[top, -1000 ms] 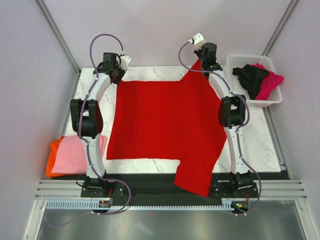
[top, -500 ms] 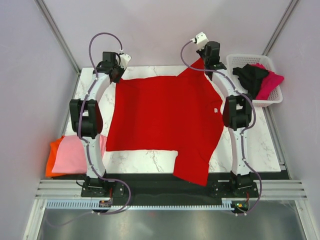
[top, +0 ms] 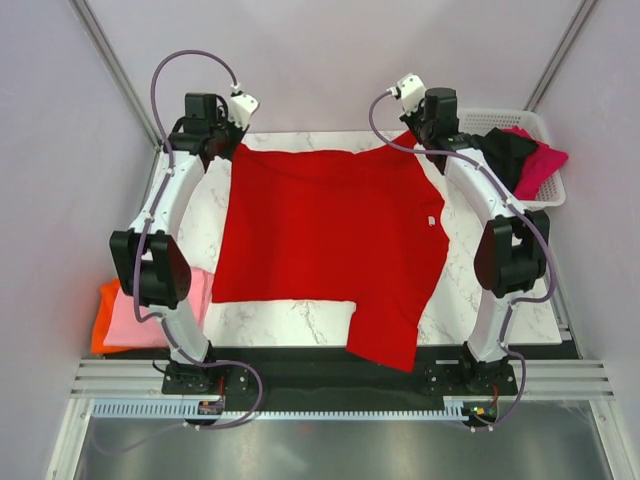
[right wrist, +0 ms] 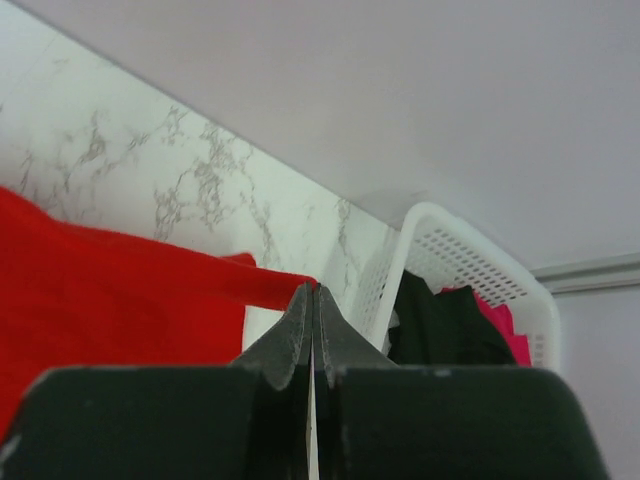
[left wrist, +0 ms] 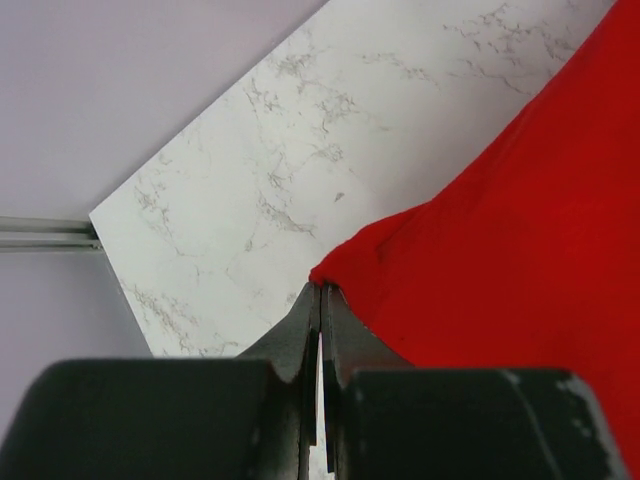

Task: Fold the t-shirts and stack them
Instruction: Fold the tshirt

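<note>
A bright red t-shirt point(top: 330, 245) lies spread over the marble table, one sleeve hanging over the near edge. My left gripper point(top: 232, 148) is shut on its far left corner, and in the left wrist view the gripper point(left wrist: 320, 288) pinches the red cloth point(left wrist: 520, 220) at its tips. At the far right corner my right gripper point(top: 418, 140) is also shut on the shirt; the right wrist view shows that gripper point(right wrist: 314, 288) holding a stretched red corner point(right wrist: 120, 300). Folded pink and orange t-shirts point(top: 135, 312) sit stacked at the left. Black point(top: 505, 155) and magenta point(top: 542, 162) t-shirts lie in the basket.
A white lattice basket point(top: 470, 122) stands at the far right corner, close beside my right gripper, and shows in the right wrist view too point(right wrist: 440, 250). Grey walls close in the table point(top: 520, 290) at the back and both sides.
Both arms have risen higher, pulling the red t-shirt away from me. Its hanging sleeve has slid up and the far corners are held higher.
</note>
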`<control>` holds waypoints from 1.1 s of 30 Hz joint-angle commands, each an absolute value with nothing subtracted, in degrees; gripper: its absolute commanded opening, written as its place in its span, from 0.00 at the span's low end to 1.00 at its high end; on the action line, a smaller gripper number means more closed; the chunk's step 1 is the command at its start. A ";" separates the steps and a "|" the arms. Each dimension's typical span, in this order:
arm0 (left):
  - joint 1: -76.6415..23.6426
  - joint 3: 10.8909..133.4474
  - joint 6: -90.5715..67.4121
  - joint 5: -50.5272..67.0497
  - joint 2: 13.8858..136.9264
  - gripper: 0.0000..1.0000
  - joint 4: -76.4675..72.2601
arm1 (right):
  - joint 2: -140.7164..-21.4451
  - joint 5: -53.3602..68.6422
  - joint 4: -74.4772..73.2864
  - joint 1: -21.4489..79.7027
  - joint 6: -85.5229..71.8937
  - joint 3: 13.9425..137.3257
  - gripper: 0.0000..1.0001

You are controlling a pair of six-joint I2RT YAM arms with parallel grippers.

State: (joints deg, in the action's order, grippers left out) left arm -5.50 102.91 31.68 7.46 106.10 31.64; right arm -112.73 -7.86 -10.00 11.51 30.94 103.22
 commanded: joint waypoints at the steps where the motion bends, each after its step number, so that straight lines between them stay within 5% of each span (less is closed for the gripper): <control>1: -5.36 99.24 34.28 7.91 102.84 0.02 32.52 | -107.42 -7.21 -13.97 11.87 29.53 98.89 0.00; 33: -4.66 79.37 34.28 6.42 91.93 0.02 32.78 | -79.98 -2.90 -28.91 12.57 24.53 76.03 0.00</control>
State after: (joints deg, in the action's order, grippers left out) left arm -4.95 81.08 33.74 6.52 94.94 33.67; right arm -83.55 -4.10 -27.97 12.19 26.46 76.79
